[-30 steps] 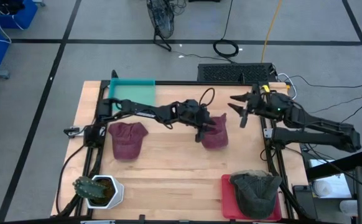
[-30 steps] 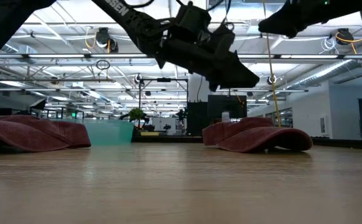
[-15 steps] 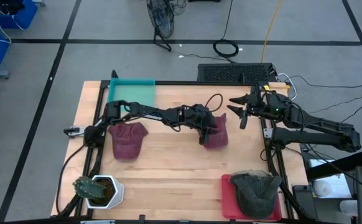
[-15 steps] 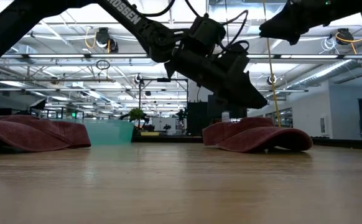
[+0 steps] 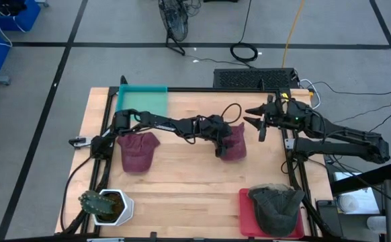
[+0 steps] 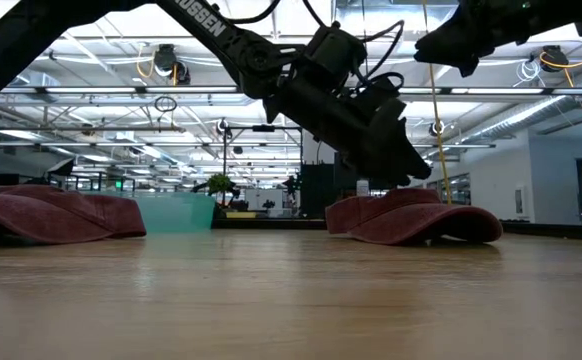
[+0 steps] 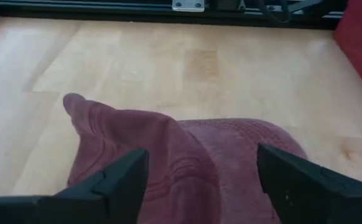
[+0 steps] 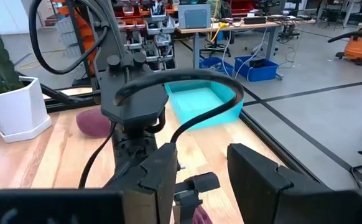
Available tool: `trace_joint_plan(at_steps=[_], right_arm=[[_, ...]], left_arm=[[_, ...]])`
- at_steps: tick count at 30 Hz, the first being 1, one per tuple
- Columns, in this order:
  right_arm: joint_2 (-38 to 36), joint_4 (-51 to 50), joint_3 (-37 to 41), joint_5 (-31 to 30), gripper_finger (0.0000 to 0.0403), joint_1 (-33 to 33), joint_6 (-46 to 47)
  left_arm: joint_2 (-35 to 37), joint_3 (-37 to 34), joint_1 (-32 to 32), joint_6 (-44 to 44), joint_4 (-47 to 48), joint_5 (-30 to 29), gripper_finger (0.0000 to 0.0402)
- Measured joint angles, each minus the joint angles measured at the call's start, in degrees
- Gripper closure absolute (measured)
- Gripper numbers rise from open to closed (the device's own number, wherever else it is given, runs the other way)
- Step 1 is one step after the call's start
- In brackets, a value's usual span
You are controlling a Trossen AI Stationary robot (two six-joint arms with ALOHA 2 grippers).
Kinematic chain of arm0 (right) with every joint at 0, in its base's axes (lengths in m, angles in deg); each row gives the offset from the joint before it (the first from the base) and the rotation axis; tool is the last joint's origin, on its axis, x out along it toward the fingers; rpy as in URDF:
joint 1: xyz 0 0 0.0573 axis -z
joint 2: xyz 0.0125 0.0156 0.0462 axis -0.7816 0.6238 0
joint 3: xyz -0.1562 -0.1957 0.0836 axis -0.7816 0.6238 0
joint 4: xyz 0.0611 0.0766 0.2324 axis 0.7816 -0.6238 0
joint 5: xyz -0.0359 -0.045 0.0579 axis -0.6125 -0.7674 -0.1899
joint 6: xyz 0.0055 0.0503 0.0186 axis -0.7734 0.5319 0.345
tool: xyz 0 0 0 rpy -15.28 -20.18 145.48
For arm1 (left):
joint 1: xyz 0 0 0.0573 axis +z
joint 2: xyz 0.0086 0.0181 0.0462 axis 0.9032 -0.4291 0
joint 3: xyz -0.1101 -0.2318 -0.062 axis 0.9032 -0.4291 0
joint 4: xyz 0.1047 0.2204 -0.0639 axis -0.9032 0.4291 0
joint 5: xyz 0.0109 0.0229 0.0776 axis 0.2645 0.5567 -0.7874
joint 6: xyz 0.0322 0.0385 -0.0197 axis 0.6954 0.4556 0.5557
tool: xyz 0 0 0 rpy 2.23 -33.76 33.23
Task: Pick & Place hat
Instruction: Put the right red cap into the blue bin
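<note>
A maroon hat [image 5: 234, 144] lies crown up on the wooden table, right of the middle; it also shows in the low view [image 6: 421, 220]. My left gripper [image 5: 223, 142] reaches in from the table's left, slanting down, and stands open over this hat. In the left wrist view the two fingers [image 7: 116, 183] straddle the hat's crown [image 7: 199, 168]. A second maroon hat [image 5: 138, 151] lies at the left. My right gripper [image 5: 252, 122] hangs open in the air near the far right edge, with nothing between its fingers [image 8: 162, 171]. My left gripper has its open fingers on either side of the maroon hat's crown [image 7: 231, 143], coming from the table's left and slanting down. I cannot tell whether the fingertips [image 6: 411, 178] touch the cloth. The hat lies flat on the table.
A dark olive hat [image 5: 276, 207] sits on a red tray [image 5: 245, 216] at the near right corner. A teal tray [image 5: 142, 101] lies at the far left. A potted cactus [image 5: 107, 205] stands at the near left. Bare wood lies between the hats.
My left gripper has gone down and a little toward the table's right edge, tipping its fingers lower until they hang just over the maroon hat's crown. The hat has stayed where it was.
</note>
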Motion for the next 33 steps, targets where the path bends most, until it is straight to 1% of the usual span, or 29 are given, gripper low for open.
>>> trace_joint_plan(at_steps=[2, 5, 15, 21, 27, 33], right_arm=[[-0.01, 0.03, 0.00, -0.02, 0.0273, 0.00, -0.07], [-0.01, 0.38, 0.00, -0.03, 0.0273, 0.00, -0.15], [-0.01, 0.44, 0.00, -0.07, 0.0273, 0.00, -0.44], [-0.01, 0.44, 0.00, -0.07, 0.0273, 0.00, -0.44], [-0.02, -0.12, 0.00, -0.10, 0.0273, 0.00, -0.46], [0.00, -7.34, 0.00, -0.11, 0.0273, 0.02, -0.44]], left_arm=[[-0.03, 0.00, 0.00, -0.70, 0.02, -0.02, 0.0103], [-0.58, -0.01, 0.04, -1.22, -0.39, -0.60, 0.0115], [-1.30, -0.07, 0.31, -2.46, -0.85, -0.77, 0.0193], [-1.25, -0.07, 0.31, -2.68, -0.57, -0.59, 0.0228], [-1.25, -0.07, 0.51, -1.15, 0.71, -0.33, 0.0244], [1.74, -0.07, 1.56, 2.28, 7.06, -0.25, 0.0243]])
